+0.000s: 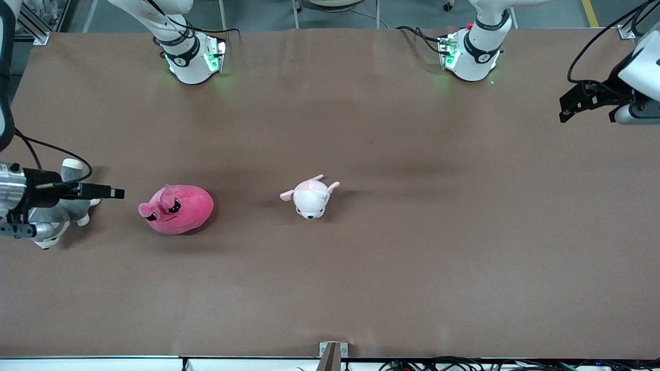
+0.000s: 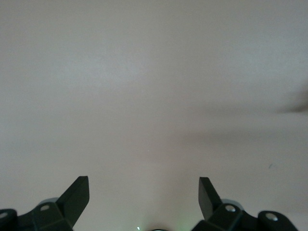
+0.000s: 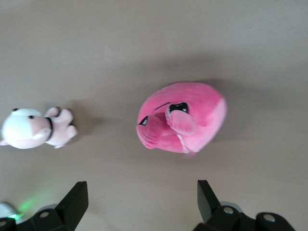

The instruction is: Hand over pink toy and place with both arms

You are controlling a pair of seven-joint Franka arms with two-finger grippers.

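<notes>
Front view showed the pink toy (image 1: 178, 209) lying on the table (image 1: 412, 257) toward the right arm's end, unheld. Right gripper (image 3: 139, 204) and left gripper (image 2: 144, 202) both hung spread wide, so either stage fit.

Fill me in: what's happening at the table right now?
Neither arm holds anything. The pink plush toy lies on the table toward the right arm's end, with the right gripper open above it. A small white-and-pink plush lies mid-table, a grey plush at the edge. The left gripper hangs open over bare table.
</notes>
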